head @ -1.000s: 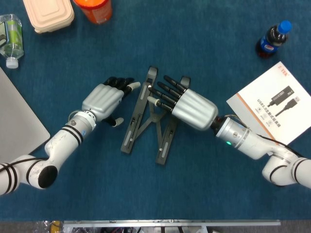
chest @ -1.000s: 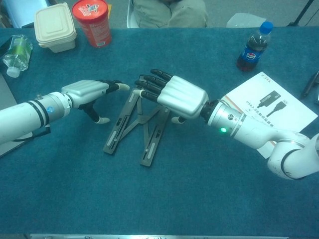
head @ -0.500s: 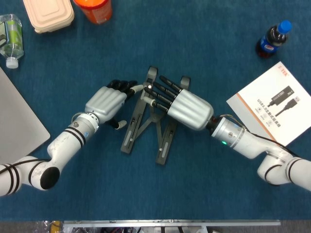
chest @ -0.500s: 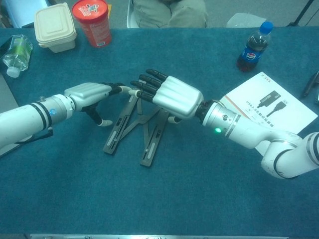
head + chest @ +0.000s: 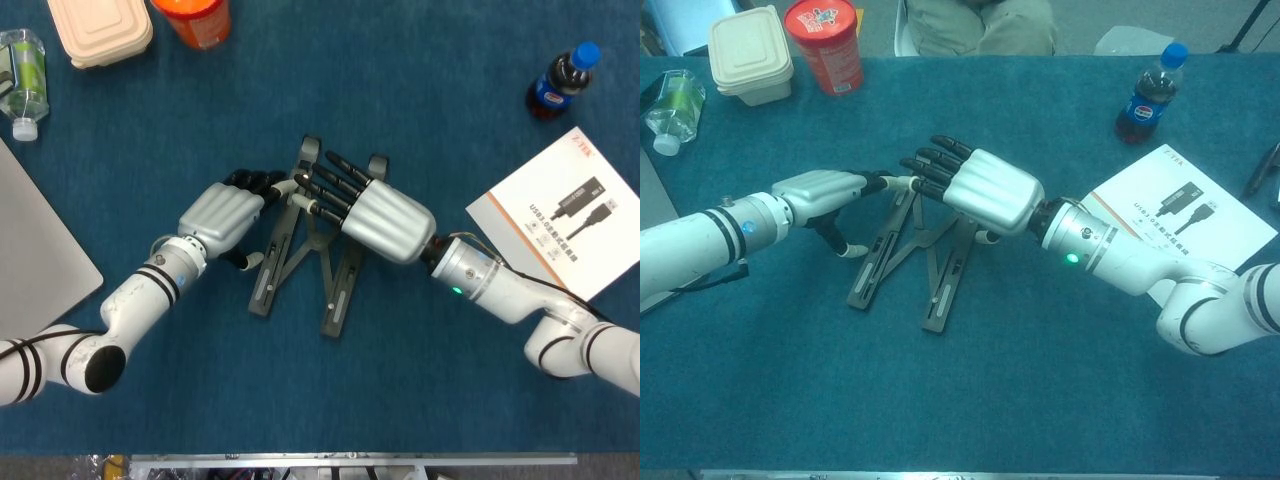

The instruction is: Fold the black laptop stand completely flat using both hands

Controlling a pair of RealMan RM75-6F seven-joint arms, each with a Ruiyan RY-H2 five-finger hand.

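The black laptop stand (image 5: 305,250) lies near the middle of the blue table (image 5: 420,60), its two long bars running roughly parallel from about 7 o'clock to about 1 o'clock, cross links between them.

The left hand (image 5: 222,212) reaches in from 8 o'clock, palm down, its arm running back to the lower left corner. Its dark fingers (image 5: 250,180) lie close together and point toward 2 o'clock, their tips at the upper end of the stand's left bar; the thumb hangs below, just beside that bar. Whether the tips press on the bar cannot be told.

The right hand (image 5: 375,215) comes in from 4 o'clock, back of the hand up, covering the stand's upper right part. Its fingers (image 5: 330,185) are stretched out and slightly fanned, pointing toward 10 o'clock, the tips nearly meeting those of the left hand. In the chest view the right hand (image 5: 985,190) sits above the stand (image 5: 905,255), and nothing is grasped in it.

At 2 o'clock stands a cola bottle (image 5: 562,80), with a white leaflet (image 5: 562,215) at 3 o'clock.
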